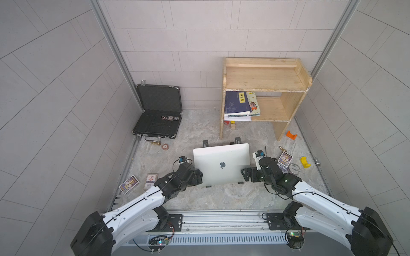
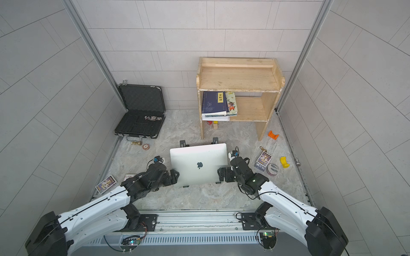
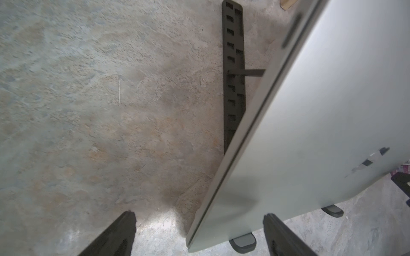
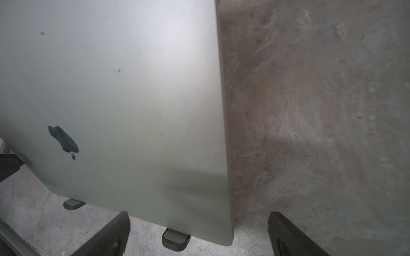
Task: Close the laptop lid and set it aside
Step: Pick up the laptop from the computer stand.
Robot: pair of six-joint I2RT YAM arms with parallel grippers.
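Note:
The silver laptop point(image 1: 221, 164) point(image 2: 198, 165) rests on a black folding stand point(image 1: 205, 143) at the middle of the table. Its lid point(image 4: 122, 99) lies flat on the base, apple logo up, with only a thin seam showing along the edge point(image 3: 221, 177). My left gripper point(image 1: 198, 176) point(image 3: 199, 215) is open at the laptop's left edge, its jaws standing either side of the near left corner without touching it. At the right edge my right gripper point(image 1: 245, 175) point(image 4: 199, 213) is also open, straddling the near right corner. Grey stand feet point(image 4: 176, 240) poke out under the front edge.
An open black briefcase point(image 1: 157, 113) stands at the back left. A wooden shelf point(image 1: 264, 88) with books stands at the back right. Card boxes point(image 1: 129, 184) point(image 1: 284, 160), a tape roll point(image 1: 295, 169), and yellow point(image 1: 305, 162) and orange point(image 1: 291, 135) pieces lie on either side.

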